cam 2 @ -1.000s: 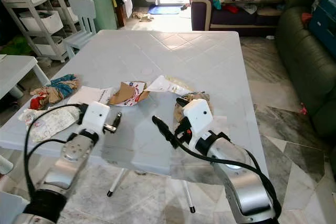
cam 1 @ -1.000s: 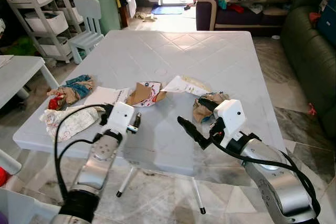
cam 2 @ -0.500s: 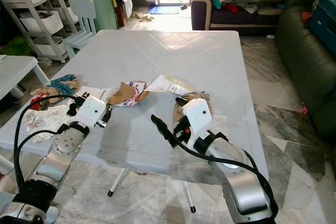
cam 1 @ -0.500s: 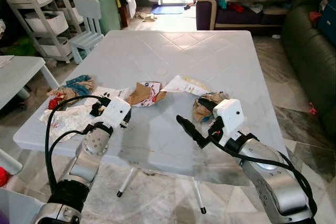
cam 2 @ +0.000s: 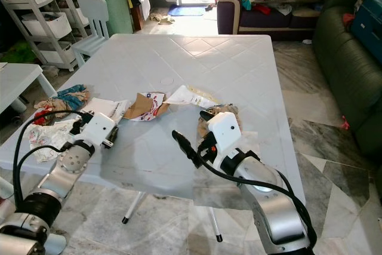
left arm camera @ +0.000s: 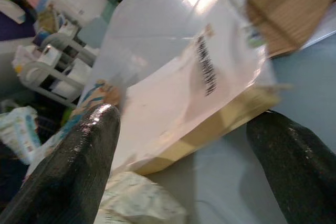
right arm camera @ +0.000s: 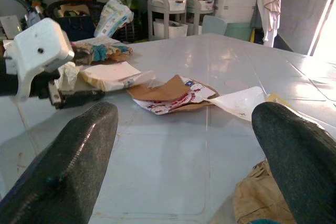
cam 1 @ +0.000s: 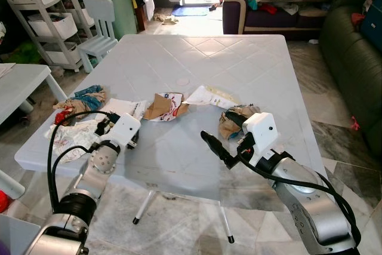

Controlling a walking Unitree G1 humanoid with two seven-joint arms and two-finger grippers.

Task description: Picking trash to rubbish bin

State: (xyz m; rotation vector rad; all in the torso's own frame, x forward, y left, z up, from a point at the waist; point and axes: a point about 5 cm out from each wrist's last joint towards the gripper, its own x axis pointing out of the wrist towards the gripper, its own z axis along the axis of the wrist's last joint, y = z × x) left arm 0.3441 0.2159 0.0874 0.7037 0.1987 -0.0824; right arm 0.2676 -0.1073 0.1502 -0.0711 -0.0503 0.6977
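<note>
Trash lies in a row across the near half of the white table [cam 1: 197, 64]. From my left there is a bundle of colourful wrappers [cam 1: 82, 100], a crumpled printed wrapper [cam 1: 70, 138], a flat white paper packet [cam 1: 122, 108], torn brown cardboard [cam 1: 162, 106], a white sheet [cam 1: 206, 96] and a crumpled brown bag [cam 1: 234, 122]. My left gripper [left arm camera: 189, 124] is open and low over the table. The white packet [left arm camera: 210, 77] lies just beyond its fingertips. My right gripper [cam 1: 224, 131] is open beside the brown bag, one finger [cam 1: 213, 145] stretched out over bare table.
A small grey table [cam 1: 18, 85] stands close on the left. Behind it are a shelf trolley [cam 1: 51, 22] and a pale child's chair [cam 1: 101, 25]. A dark sofa [cam 1: 280, 10] is at the back and a green sofa [cam 1: 352, 58] on the right. The floor is marble tile.
My left gripper has swung left and lower, from near the table's front middle to the white packet and crumpled wrapper. The right arm has hardly moved.
</note>
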